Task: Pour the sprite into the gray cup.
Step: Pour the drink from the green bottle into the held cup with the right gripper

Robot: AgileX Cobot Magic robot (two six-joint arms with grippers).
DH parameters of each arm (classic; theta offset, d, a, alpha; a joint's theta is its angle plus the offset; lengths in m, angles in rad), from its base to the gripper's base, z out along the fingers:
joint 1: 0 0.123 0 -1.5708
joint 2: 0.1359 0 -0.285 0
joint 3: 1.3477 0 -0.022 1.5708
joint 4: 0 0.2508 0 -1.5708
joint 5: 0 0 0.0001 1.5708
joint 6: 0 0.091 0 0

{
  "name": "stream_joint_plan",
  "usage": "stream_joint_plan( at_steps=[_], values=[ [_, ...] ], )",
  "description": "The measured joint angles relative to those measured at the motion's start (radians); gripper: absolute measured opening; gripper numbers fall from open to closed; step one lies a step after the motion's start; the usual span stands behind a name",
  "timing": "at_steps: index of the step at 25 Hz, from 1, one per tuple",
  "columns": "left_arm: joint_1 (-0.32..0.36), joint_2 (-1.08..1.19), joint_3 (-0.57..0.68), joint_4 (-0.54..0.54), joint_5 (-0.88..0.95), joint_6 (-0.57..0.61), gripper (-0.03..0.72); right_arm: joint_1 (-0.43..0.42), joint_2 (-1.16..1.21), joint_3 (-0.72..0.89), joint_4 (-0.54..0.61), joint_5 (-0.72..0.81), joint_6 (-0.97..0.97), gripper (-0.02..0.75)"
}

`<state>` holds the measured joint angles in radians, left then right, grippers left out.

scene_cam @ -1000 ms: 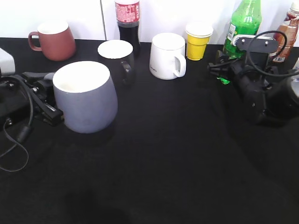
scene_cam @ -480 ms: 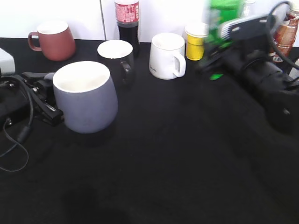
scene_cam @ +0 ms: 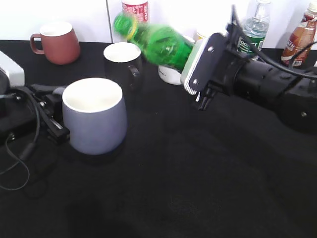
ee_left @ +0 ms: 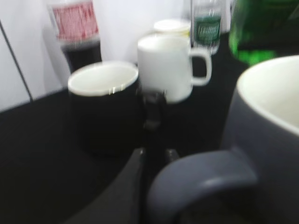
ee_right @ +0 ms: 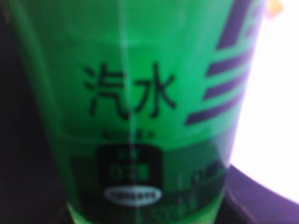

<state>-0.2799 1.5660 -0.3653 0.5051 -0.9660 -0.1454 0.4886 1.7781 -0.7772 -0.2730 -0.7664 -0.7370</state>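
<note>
The sprite (scene_cam: 161, 44) is a green bottle held in the air and tilted almost flat, its yellow-ringed neck pointing left above the black mug. My right gripper (scene_cam: 187, 52) is shut on its lower body; its label fills the right wrist view (ee_right: 131, 93). The gray cup (scene_cam: 94, 119) stands upright at front left, its white inside showing nothing in it. My left gripper (scene_cam: 52, 116) is at its left side, shut on the cup's loop handle (ee_left: 201, 175). In the left wrist view the sprite (ee_left: 264, 32) hangs above and behind the cup's rim (ee_left: 268, 93).
A black mug (scene_cam: 123, 62) and a white mug (scene_cam: 171, 74) stand behind the gray cup, under the bottle. A brownish-red mug (scene_cam: 55, 42) is at back left. A cola bottle (scene_cam: 134, 7), a water bottle (scene_cam: 255, 29) and a brown bottle (scene_cam: 298, 37) line the back. Cables (scene_cam: 20, 153) lie at front left.
My right gripper has lifted the sprite from the back right, carried it left and tipped its neck to the left. The gray cup and my left gripper have shifted slightly forward and right.
</note>
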Motion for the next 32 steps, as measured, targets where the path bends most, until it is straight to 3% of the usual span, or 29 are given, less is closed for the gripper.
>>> stream_joint_plan(
  at_steps=[9, 32],
  values=[
    [0.000, 0.000, 0.000, 0.005, 0.010, 0.043, 0.080, 0.000, 0.004, -0.010, 0.024, -0.042, -0.402, 0.386],
    [0.000, 0.000, 0.000, 0.054, -0.025, 0.047, 0.080, 0.000, 0.005, -0.021, 0.109, -0.236, -0.752, 0.384]
  ],
)
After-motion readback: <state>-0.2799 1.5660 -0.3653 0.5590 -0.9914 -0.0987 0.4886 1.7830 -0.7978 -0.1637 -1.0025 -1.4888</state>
